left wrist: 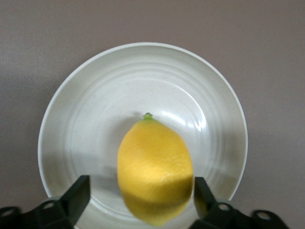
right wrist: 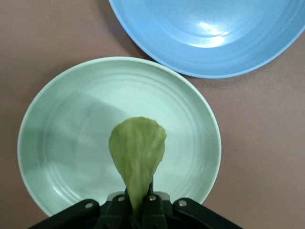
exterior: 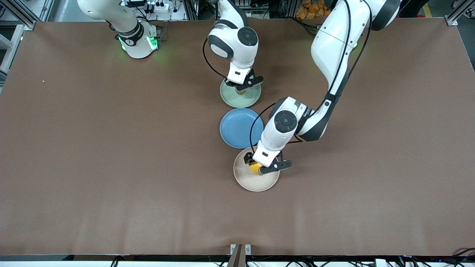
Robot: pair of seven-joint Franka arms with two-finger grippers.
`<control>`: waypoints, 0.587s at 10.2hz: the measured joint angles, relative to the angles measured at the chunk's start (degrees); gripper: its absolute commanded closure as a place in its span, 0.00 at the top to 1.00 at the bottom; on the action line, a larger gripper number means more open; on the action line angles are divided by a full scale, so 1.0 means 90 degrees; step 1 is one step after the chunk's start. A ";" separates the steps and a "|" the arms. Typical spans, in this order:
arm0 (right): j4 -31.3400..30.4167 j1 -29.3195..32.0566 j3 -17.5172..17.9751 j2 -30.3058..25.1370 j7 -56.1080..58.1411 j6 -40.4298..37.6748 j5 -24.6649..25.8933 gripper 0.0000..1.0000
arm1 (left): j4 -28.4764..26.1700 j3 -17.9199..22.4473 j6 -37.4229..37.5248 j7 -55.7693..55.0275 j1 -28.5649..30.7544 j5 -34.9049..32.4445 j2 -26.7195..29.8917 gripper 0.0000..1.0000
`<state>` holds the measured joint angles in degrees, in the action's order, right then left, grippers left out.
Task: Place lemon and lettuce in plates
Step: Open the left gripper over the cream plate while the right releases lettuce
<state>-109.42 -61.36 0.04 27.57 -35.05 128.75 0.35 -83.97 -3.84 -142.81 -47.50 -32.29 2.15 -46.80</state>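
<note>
Roll-off risk at the two plates

Lemon [left wrist: 155, 171] first: my left gripper [exterior: 264, 167] has its jaws spread wider than the fruit, over the beige plate [exterior: 256, 184], the plate nearest the front camera. The lemon sits loose between them, and I cannot tell if it has landed. Being oval, it could roll over the shallow rim onto the worktop [exterior: 111, 148], or a finger could knock it as I lift.

My right gripper [right wrist: 138, 202] is pinched on the lettuce [right wrist: 138, 148] above the mint plate [right wrist: 71, 119], beside the blue plate [right wrist: 205, 28]. The limp leaf might cling to a pad on release, or drift off-centre.
</note>
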 measured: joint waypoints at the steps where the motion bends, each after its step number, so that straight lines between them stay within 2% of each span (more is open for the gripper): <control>1: 0.0015 -0.0001 0.0000 0.0016 -0.0003 0.0000 0.0000 1.00 | 0.0025 0.0087 -0.0001 -0.0006 -0.0029 -0.0037 0.0013 1.00; 6: 0.0179 0.0086 -0.0111 0.0001 -0.0013 -0.0130 0.0000 1.00 | 0.0118 0.1175 0.0589 -0.0007 0.0038 -0.0121 0.0404 1.00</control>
<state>-107.80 -60.59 -0.95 27.58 -35.16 127.58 0.35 -82.91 6.74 -137.51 -47.56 -31.94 1.06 -43.16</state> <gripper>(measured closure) 0.159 0.000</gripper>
